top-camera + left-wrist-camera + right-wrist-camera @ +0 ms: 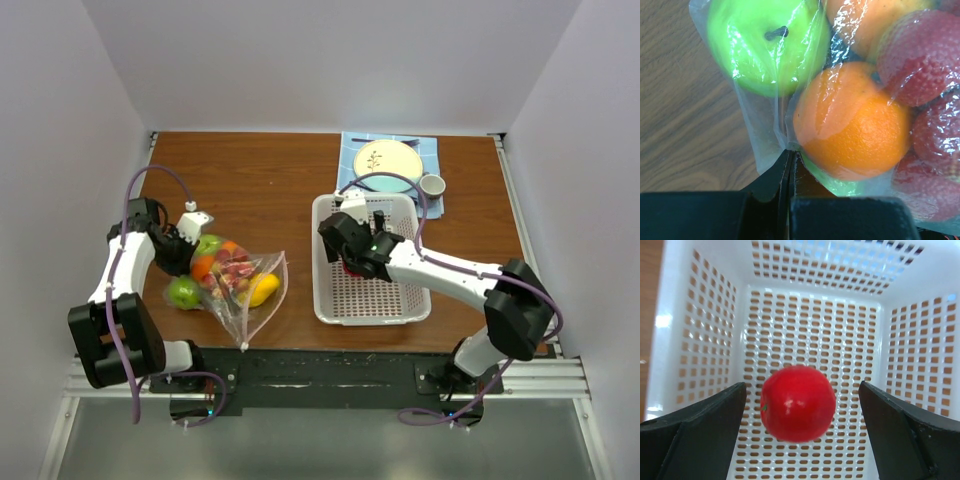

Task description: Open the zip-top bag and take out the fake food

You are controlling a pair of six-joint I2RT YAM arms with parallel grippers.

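Spread wide, my right pincer (802, 390) flanks the red fruit (797, 402) without touching; I'd rise straight up, brushing nothing; my left pincer (790, 165) clamps the zip-top bag (760, 135).

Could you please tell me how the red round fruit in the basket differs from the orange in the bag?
The red fruit lies loose on the floor of the basket; the orange sits inside the zip-top bag, under film. The red fruit sits untouched between the open fingers of the right gripper; the left gripper is shut on the bag edge beside the orange. Both are round and glossy.
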